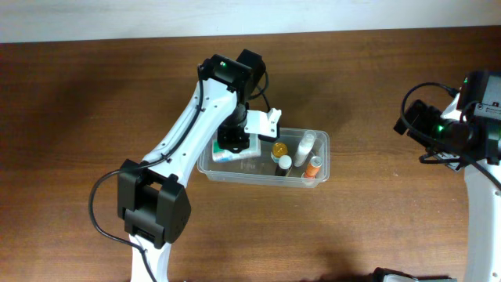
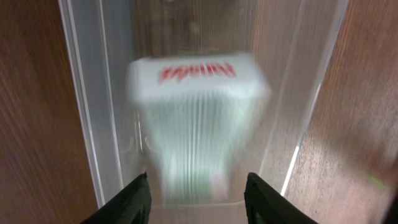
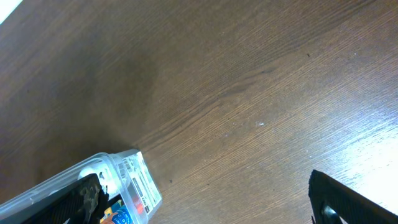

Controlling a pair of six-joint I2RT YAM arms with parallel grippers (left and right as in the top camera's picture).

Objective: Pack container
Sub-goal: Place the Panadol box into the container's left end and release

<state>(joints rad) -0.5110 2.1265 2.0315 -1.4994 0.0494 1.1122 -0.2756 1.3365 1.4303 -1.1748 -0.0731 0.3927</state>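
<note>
The container [image 1: 250,177], seen from overhead, is a clear plastic rectangular tub with rounded corners and a thin rim. It sits on the dark wood-grain table [image 1: 78,94] near the middle. At its left end a white-and-green box [image 1: 235,156] is dropping in. To the right of the box are small bottles: one amber [image 1: 279,149], one white and cylindrical [image 1: 305,146], one dark with a white cap [image 1: 284,163], and one with an orange base [image 1: 314,168]. The left gripper [image 1: 233,139] hangs straight over the box. The right gripper [image 1: 427,129] is well apart, near the table's right edge.

In the left wrist view, the tub's glossy see-through walls [image 2: 87,112] run up the frame, with brown grain [image 2: 31,93] on either side. The box [image 2: 196,118] is falling between them, smeared by blur, with red lettering on its white end and pale green ribbing down its face. The left gripper [image 2: 196,199] has its jaws parted about as wide as the box, and the black fingertips [image 2: 134,199] are crisp against that blur.

In the right wrist view, matte streaked wood [image 3: 249,93] fills most of the frame. One rounded corner of the tub [image 3: 74,177] shows at lower left, with printed labels visible through the plastic. The right gripper [image 3: 211,211] has its jaws spread wide over bare wood and holds nothing.
</note>
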